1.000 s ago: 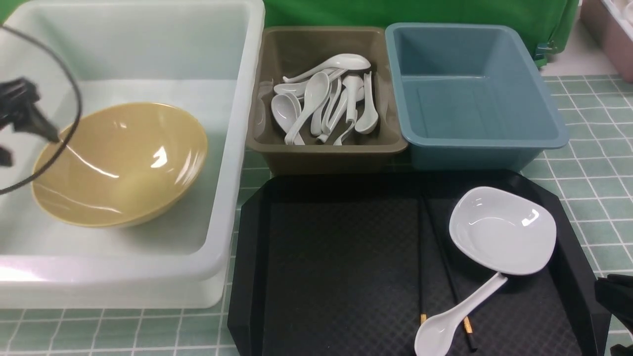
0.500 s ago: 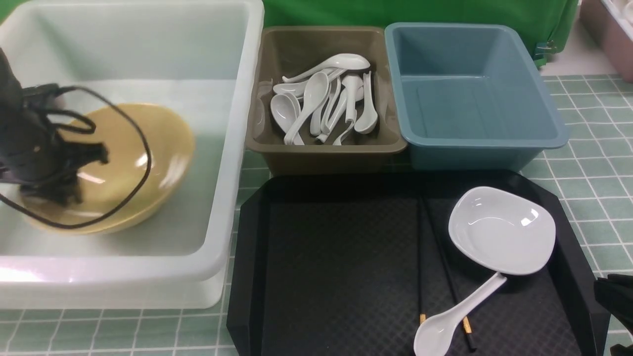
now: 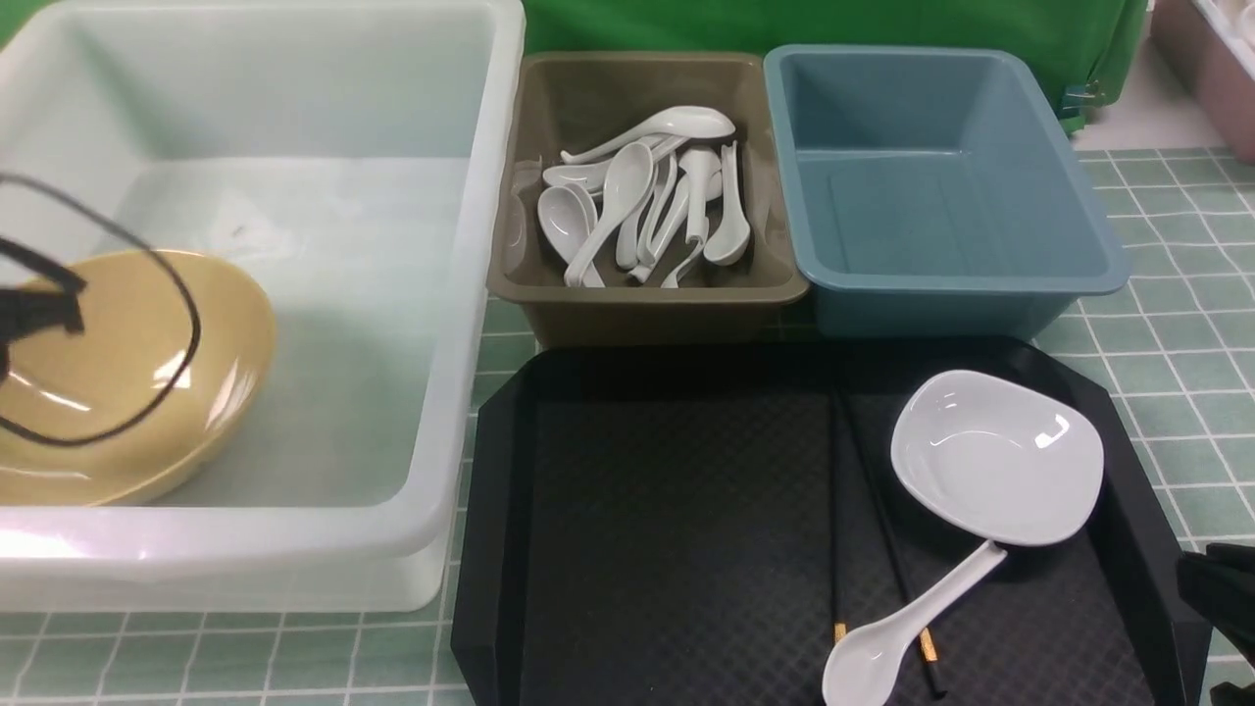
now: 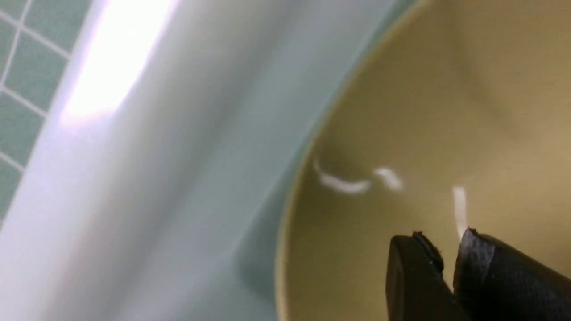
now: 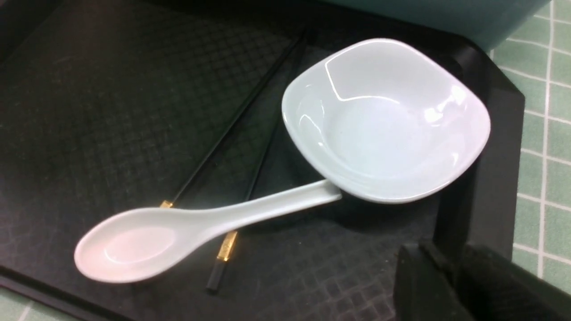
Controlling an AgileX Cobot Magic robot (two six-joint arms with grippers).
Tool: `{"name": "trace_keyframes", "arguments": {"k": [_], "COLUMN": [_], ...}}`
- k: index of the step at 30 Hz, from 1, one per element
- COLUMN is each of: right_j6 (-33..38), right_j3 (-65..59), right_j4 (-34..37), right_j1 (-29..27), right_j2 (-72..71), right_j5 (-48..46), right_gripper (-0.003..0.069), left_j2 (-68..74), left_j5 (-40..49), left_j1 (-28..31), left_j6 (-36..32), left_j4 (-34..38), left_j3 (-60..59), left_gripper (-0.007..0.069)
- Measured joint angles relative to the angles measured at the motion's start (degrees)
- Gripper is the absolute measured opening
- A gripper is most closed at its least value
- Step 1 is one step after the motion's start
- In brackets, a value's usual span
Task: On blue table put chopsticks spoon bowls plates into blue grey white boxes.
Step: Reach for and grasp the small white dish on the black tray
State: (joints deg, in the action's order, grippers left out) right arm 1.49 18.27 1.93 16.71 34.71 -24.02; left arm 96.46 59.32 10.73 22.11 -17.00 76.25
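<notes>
On the far left of the desk (image 3: pixel 1177 216) sits the big white box (image 3: pixel 471 294), with the yellow bowl (image 3: pixel 118 412) tipped against its left side. The left gripper (image 4: pixel 448 243) hangs over the bowl's inside, its 2 fingers close together with a slim gap. I cannot tell whether they pinch the bowl.

Next comes the small grey box (image 3: pixel 647 294), holding a heap of white spoons (image 3: pixel 637 196), and then the blue box (image 3: pixel 931 314), touching it.

In front of these 2 lies a black tray (image 3: pixel 667 539). On its right half the 2 chopsticks (image 5: pixel 232 120) lie side by side, and the spoon (image 5: pixel 134 243) lies across them, its handle touching the white dish (image 3: pixel 995 456).

The right gripper (image 5: pixel 453 276) hovers at the tray's right edge, gripping nothing. Its dark tips blur together, but they are parted a little.
</notes>
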Motion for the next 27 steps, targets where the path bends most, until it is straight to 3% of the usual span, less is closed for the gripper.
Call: {"name": "trace_keyframes", "arguments": {"k": [6, 11, 13, 17, 22, 23, 26, 27], "right_j6": [-4.85, -3.71, -1.94, 0.77, 2.02, 2.17, 2.82, 2.82], "right_j3": [2.83, 11.97, 15.73, 22.57, 31.72, 32.82, 36.81, 36.94], "right_j4": [0.00, 0.00, -0.07, -1.25, -4.83, -5.33, -5.82, -5.82], "right_j1": [0.00, 0.00, 0.00, 0.00, 0.00, 0.00, 0.00, 0.00], "right_j2": [5.14, 16.40, 21.32, 30.72, 46.11, 48.37, 58.39, 58.80], "right_j5": [-5.21, -10.27, -10.71, -10.23, -6.71, -6.65, -7.46, -7.53], "right_gripper": [0.0314, 0.0429, 0.0442, 0.0448, 0.0426, 0.0409, 0.0261, 0.0261], "left_j2": [-17.84, -33.22, -37.33, -47.09, -61.47, -64.76, -77.14, -77.66], "left_j5": [-6.24, -12.64, -14.05, -14.93, -14.84, -14.84, -15.86, -16.00], "left_j1": [-10.68, -22.15, -25.41, -29.38, -29.91, -29.94, -29.94, -29.94], "left_j6": [-8.71, -16.30, -18.03, -19.81, -17.58, -16.72, -13.51, -13.42], "left_j4": [11.70, 17.74, 18.32, 17.37, 9.05, 7.11, 1.30, 0.90], "left_j3": [-0.06, -4.08, -6.82, -16.34, -31.02, -33.95, -44.38, -45.34], "left_gripper": [0.0096, 0.0096, 0.0096, 0.0096, 0.0096, 0.0096, 0.0096, 0.0096]}}
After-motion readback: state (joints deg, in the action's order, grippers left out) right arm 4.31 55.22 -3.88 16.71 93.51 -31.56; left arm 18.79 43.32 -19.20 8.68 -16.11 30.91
